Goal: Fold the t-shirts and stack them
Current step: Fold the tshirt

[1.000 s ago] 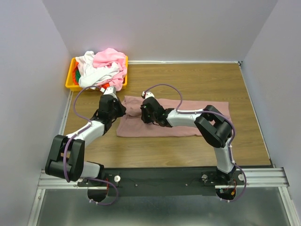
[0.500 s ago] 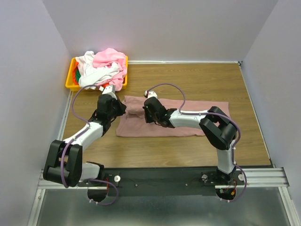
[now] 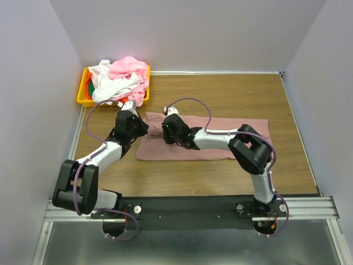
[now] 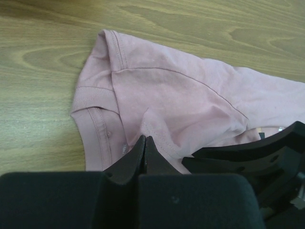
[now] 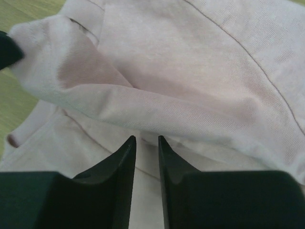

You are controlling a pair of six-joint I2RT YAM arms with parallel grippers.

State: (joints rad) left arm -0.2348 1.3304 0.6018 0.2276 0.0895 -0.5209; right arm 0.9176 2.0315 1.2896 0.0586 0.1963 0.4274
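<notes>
Yellow bin (image 3: 83,98) at far-left corner of wooden table (image 3: 231,94).

In the top view, the wrist housings cover both sets of fingertips, so we cannot read the left gripper (image 3: 139,128) or right gripper (image 3: 165,132) there. They also hide a small part of the left end of the mauve t-shirt (image 3: 220,141). The heaped t-shirts (image 3: 118,80) bury most of the yellow bin (image 3: 83,98). In the right wrist view the mauve cloth runs off every edge, and we cannot tell whether the fingers (image 5: 121,162) touch it.
</notes>
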